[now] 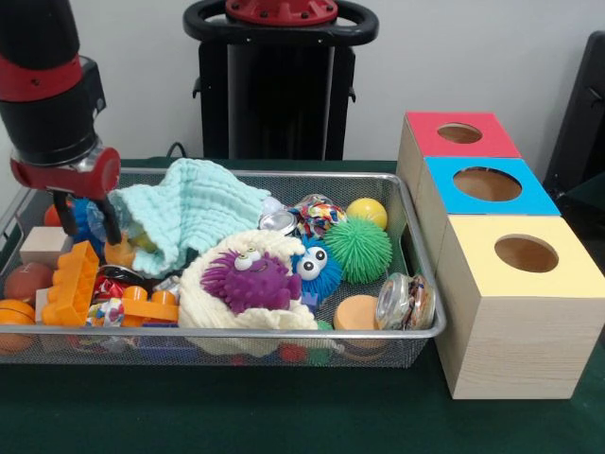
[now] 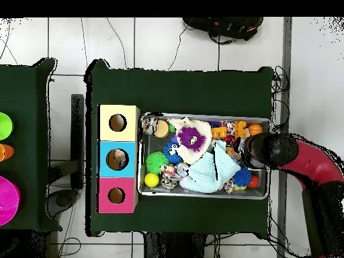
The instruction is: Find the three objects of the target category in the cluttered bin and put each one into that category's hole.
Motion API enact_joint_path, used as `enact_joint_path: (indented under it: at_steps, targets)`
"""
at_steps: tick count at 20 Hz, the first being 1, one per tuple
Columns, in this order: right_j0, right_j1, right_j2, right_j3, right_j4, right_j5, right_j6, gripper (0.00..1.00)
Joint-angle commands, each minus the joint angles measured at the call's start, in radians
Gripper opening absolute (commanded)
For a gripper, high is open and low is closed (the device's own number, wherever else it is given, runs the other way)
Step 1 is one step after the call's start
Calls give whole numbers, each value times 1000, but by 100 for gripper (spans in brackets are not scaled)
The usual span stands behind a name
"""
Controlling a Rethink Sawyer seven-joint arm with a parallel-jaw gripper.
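Note:
The silver wire-mesh bin point(image 1: 284, 175) is full of clutter: a mint cloth point(image 1: 194, 213), a purple spiky toy point(image 1: 250, 279) on a cream woolly ring point(image 1: 222, 312), a green spiky ball point(image 1: 359, 249), a yellow ball point(image 1: 367, 212) and an orange brick point(image 1: 74, 282). My gripper point(image 1: 85, 216) is open at the bin's left end in the front view. Its fingers point(image 1: 112, 222) reach down beside the cloth's edge, with a blue toy showing between them. In the overhead view the arm point(image 2: 282, 151) covers the right end of the bin point(image 2: 201, 196) and the gripper's black body shows at the arm's end.
Three wooden boxes with round holes stand in a row against the bin: red top point(image 1: 460, 134), blue top point(image 1: 487, 184), yellow top point(image 1: 525, 253). The robot pedestal point(image 1: 279, 85) stands behind the bin. A second table with coloured things point(image 2: 5, 201) lies at the overhead view's left edge.

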Motion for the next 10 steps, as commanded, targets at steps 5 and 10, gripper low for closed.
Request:
enact_joint_path:
  at_steps: [5,10]
  targets:
    - [-9,43,6,250,-86,-242,-13,100]
    - [-21,29,-2,287,-78,-249,-28,100]
